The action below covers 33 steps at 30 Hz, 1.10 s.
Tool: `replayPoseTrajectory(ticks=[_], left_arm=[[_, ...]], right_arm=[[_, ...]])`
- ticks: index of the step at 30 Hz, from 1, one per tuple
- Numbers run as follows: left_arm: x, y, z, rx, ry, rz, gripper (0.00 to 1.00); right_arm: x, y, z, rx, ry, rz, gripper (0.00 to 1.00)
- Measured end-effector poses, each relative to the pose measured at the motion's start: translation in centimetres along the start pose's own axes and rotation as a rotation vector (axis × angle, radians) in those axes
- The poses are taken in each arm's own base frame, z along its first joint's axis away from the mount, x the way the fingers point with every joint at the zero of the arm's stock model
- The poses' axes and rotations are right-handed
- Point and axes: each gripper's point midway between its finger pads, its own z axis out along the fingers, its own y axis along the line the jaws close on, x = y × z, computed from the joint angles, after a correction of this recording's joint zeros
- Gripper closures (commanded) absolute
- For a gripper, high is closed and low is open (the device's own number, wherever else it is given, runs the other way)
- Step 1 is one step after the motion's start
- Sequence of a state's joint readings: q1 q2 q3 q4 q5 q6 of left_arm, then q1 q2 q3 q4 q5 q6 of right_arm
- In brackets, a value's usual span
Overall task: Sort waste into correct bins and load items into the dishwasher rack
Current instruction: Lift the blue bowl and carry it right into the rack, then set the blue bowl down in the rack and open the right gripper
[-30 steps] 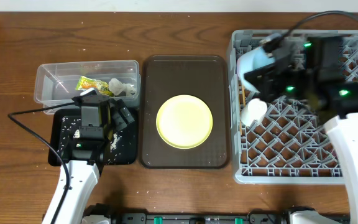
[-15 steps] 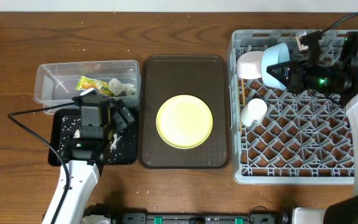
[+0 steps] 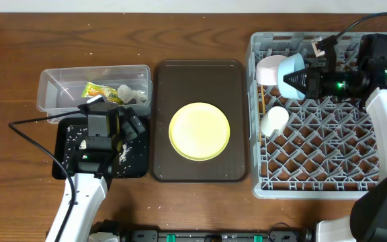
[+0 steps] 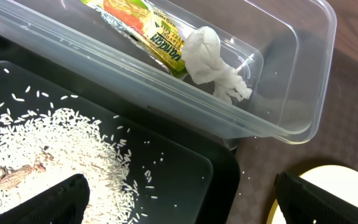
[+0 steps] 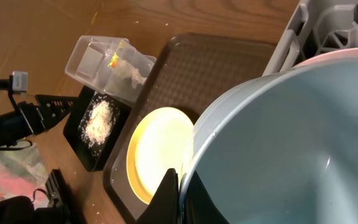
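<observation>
One blue bowl [image 3: 293, 66] in the right gripper; one white bowl [image 3: 267, 70] and one cup [image 3: 274, 121] in one rack [image 3: 314, 191], right. One plate [image 3: 199, 131] on one brown tray [image 3: 200, 74]. Left: one tub [image 3: 52, 84], one black tray [image 3: 62, 158], one wrapper [image 3: 98, 89], one tissue [image 3: 130, 95].

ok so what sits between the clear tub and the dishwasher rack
The brown serving tray, with the yellow-green plate on it, lies between the clear tub and the dishwasher rack. The overhead view shows it.

Wooden desk [image 3: 200, 33]: clear tub [image 3: 56, 94], black tray [image 3: 134, 165] left side; brown serving tray [image 3: 200, 81] centre; grey rack [image 3: 314, 175] right edge.
</observation>
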State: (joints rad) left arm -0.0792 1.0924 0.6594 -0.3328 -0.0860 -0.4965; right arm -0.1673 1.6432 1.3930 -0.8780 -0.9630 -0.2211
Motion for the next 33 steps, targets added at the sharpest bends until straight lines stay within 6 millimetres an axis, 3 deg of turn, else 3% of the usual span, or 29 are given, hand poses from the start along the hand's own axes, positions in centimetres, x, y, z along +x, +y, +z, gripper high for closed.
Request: replayPoseTrajectory(ticks=[13, 20, 28, 33], left_arm=[[0.0, 0.0, 0.0, 0.0, 0.0, 0.0, 0.02], [0.0, 0.0, 0.0, 0.0, 0.0, 0.0, 0.02], [0.0, 0.0, 0.0, 0.0, 0.0, 0.0, 0.02], [0.0, 0.0, 0.0, 0.0, 0.0, 0.0, 0.02]], right_arm=[[0.4, -1.7, 0.5, -0.012, 0.01, 0.037, 0.99], [0.1, -2.0, 0.3, -0.125, -0.029, 0.045, 0.99], [1.8, -4.7, 0.3, -0.198, -0.024, 0.172, 0.99], [2.1, -5.7, -1.1, -0.224, -0.058, 0.209, 0.99]])
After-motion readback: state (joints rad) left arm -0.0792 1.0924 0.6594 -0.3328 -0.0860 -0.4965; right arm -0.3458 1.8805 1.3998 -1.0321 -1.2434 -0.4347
